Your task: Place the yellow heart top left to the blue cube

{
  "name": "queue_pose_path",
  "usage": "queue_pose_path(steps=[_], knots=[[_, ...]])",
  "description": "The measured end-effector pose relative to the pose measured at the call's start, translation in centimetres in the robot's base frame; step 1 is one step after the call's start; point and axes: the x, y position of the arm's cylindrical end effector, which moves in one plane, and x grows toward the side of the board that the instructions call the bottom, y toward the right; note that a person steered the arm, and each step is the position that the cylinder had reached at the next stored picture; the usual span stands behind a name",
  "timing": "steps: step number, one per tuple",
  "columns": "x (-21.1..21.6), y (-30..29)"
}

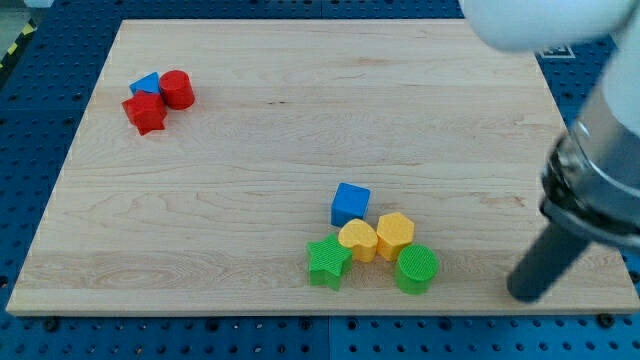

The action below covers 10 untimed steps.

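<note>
The yellow heart (357,240) lies near the view's bottom centre, just below the blue cube (350,204) and touching it or nearly so. A yellow hexagon (395,235) sits right of the heart, a green star (329,262) at its lower left and a green cylinder (416,268) at its lower right. My tip (524,293) is at the view's lower right, well to the right of this cluster and apart from every block.
At the view's upper left a red cylinder (177,89), a red block (145,112) and a small blue triangle (146,83) sit clustered together. The wooden board (300,130) ends just right of and below my tip. The arm's body fills the view's right edge.
</note>
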Motion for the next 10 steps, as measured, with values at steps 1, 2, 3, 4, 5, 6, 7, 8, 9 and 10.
queue_pose_path(steps=[1,2,3,4,5,6,7,8,9,10], knots=[[0.2,-0.2],[0.2,-1.5],[0.2,-7.2],[0.2,-11.7],[0.2,-12.1],[0.2,-16.0],[-0.7,-17.2],[-2.1,-14.7],[-2.4,-12.6],[-2.5,-14.3]])
